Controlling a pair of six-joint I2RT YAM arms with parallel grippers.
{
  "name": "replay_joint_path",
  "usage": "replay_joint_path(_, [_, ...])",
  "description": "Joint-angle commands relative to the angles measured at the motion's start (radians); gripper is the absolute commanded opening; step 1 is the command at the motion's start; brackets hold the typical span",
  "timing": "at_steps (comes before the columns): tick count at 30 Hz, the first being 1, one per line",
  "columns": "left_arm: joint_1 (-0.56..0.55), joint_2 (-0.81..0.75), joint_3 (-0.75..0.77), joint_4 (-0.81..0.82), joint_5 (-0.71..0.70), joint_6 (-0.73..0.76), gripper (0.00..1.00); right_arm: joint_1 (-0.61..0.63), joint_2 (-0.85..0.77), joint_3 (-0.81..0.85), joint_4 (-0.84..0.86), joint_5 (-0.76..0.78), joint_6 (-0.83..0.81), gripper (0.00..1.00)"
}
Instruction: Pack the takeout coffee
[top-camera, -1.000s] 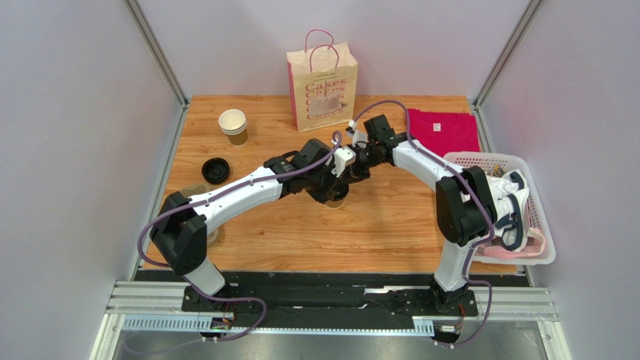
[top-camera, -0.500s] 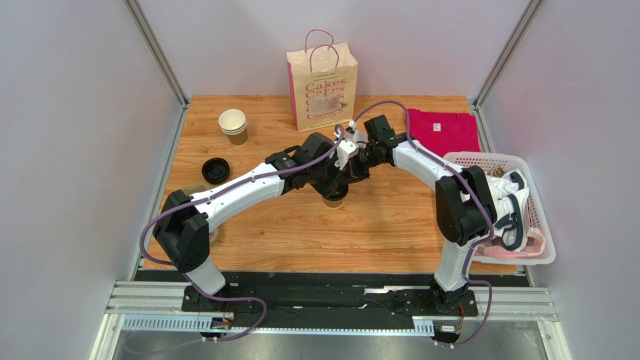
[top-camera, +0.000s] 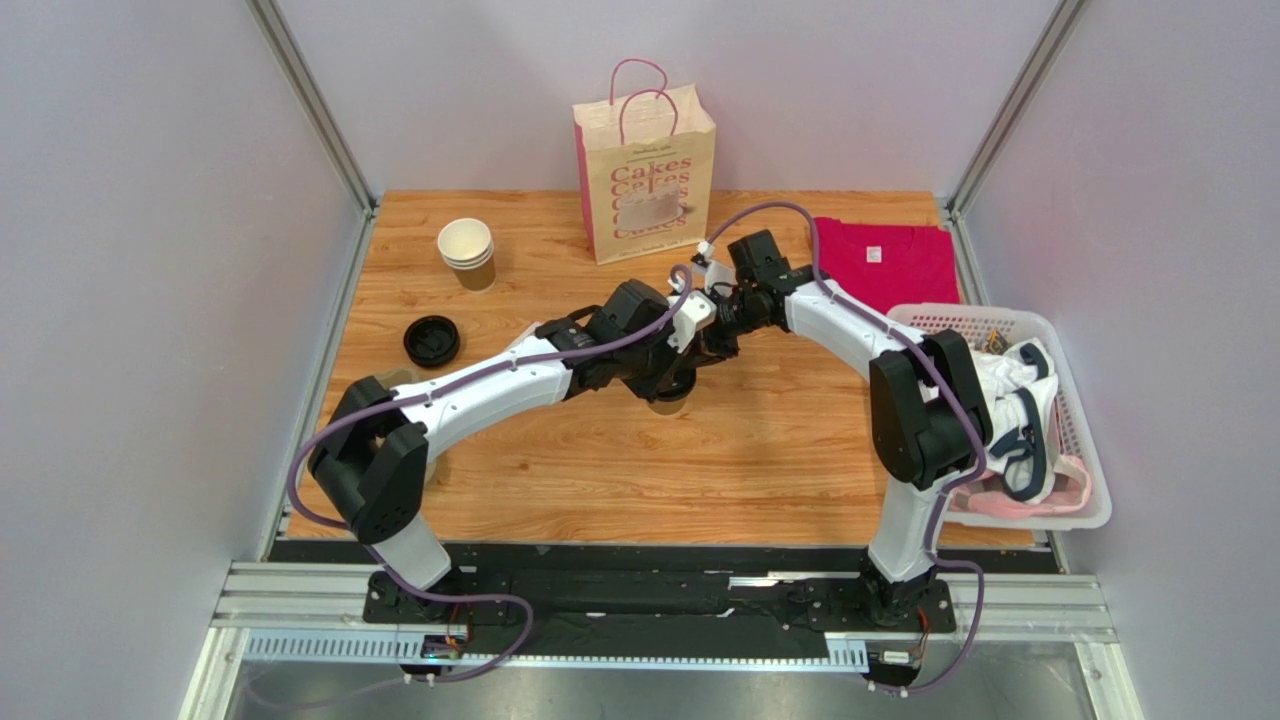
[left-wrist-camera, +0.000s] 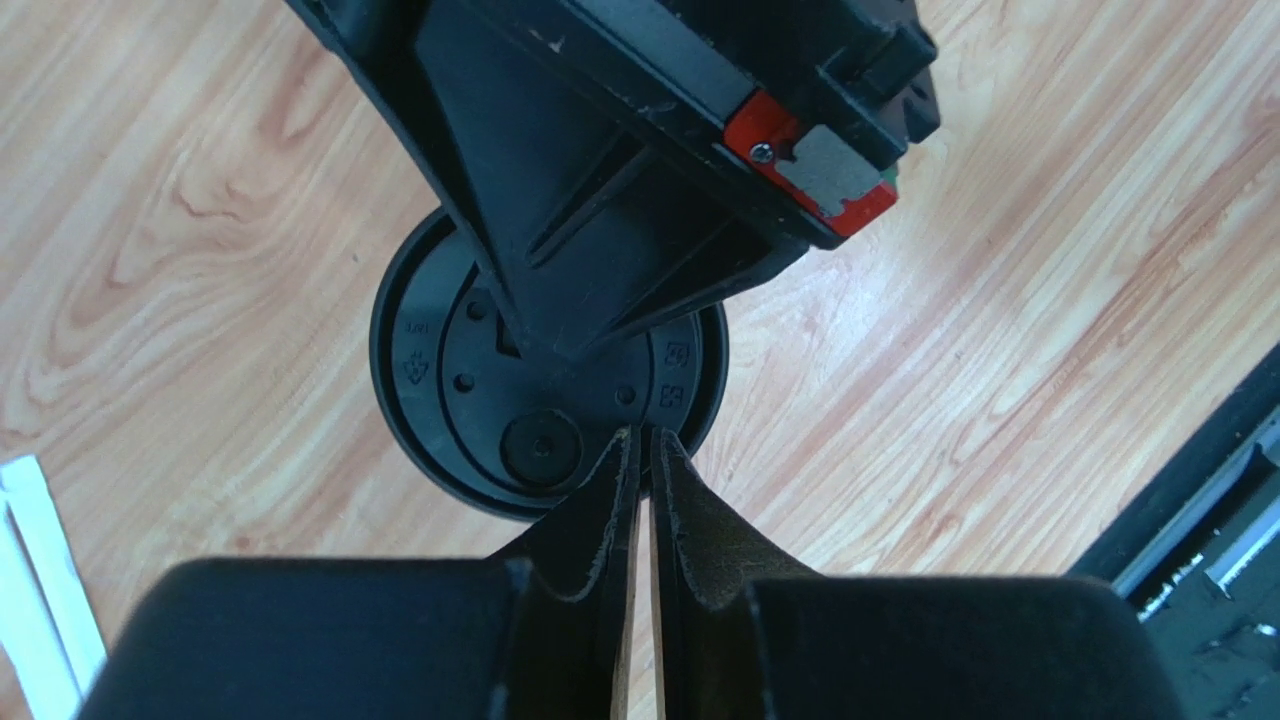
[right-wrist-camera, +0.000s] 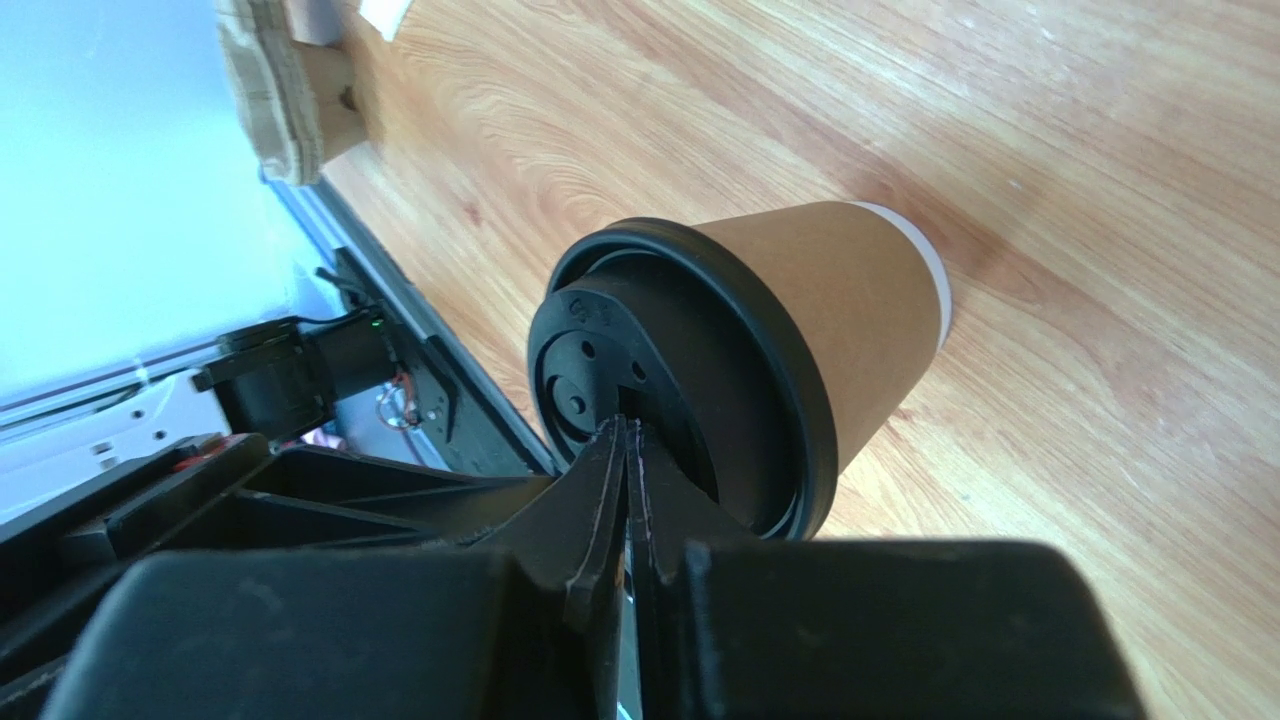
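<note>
The takeout coffee cup (right-wrist-camera: 842, 323) is seen standing upright on the wooden table (top-camera: 751, 450), near its centre in the top view, with the round black lid (right-wrist-camera: 706, 360) already set on its rim. The lid is met from above by both claws. The right gripper (right-wrist-camera: 627, 435) is closed, its tips laid on the lid's top with nothing held between them. The left gripper (left-wrist-camera: 639, 443) is drawn almost together, only a sliver left between its fingers, at the lid's near edge; no grip on anything can be made out. The lidding is judged to be done or at its last press, while the packing itself is not yet begun: the cup is not in any bag. A cream paper bag (top-camera: 643, 165) with pink handles is stood at 12 o'clock from the cup, and the word "Cakes" can be read on it, printed several times over. Small embossed marks are carried on the lid, but they cannot be read. Spare cups (top-camera: 467, 251) are stacked at 10 o'clock and a loose lid (top-camera: 431, 339) is left at 9 o'clock.
</note>
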Motion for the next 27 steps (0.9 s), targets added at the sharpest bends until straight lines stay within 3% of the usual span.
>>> replay_joint_path(1, [-0.004, 0.063, -0.045, 0.016, -0.002, 0.032, 0.11, 0.003, 0.044, -0.007, 0.006, 0.034, -0.004, 0.06])
replay_joint_path(7, [0.021, 0.025, -0.034, -0.004, 0.027, 0.032, 0.11, -0.002, 0.046, -0.007, 0.003, 0.032, -0.008, 0.06])
replay_joint_path(17, [0.025, -0.088, 0.202, -0.138, 0.088, 0.032, 0.12, 0.0, 0.035, -0.009, 0.005, 0.027, -0.005, 0.06])
replay_joint_path(27, [0.025, -0.033, 0.035, -0.029, 0.069, 0.061, 0.12, -0.002, 0.035, -0.012, 0.008, 0.017, 0.004, 0.06])
